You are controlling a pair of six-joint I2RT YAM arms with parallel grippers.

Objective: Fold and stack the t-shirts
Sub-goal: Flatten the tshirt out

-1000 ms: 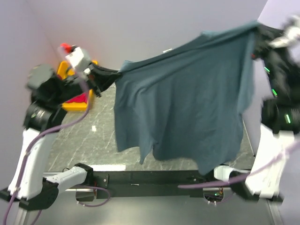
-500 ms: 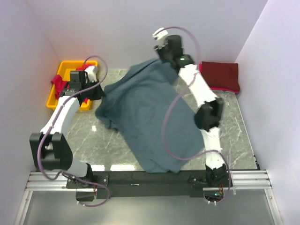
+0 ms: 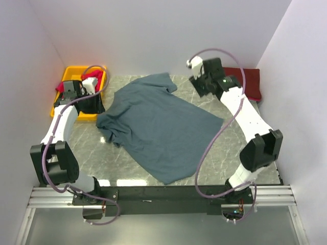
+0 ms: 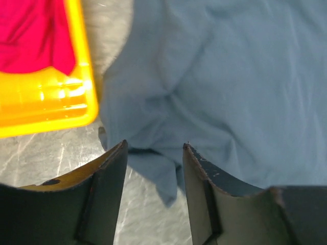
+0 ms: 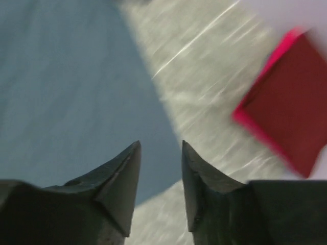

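Both my left gripper (image 4: 153, 148) and right gripper (image 5: 159, 145) stood parted and empty by the spread slate blue-grey cloth t-shirt (image 3: 163, 127); with laying-out in hand, I judged folding next required flattening its rumpled left side.

Left tool (image 4: 153, 150) with two dark tapered fingers (image 4: 202, 178), pale scuffs along their inner edges, right tool (image 5: 159, 148) alike in matte black wedges, behind each tool lilac cables (image 3: 214, 49) looping over white arm links (image 3: 245, 109), bulky black joints (image 3: 263, 148)

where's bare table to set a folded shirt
Bare table near-left, between the blue-grey shirt and left arm, and near-right, between shirt and right arm. Crowded far-left: yellow bin, left gripper. Maroon shirt fills far-right.
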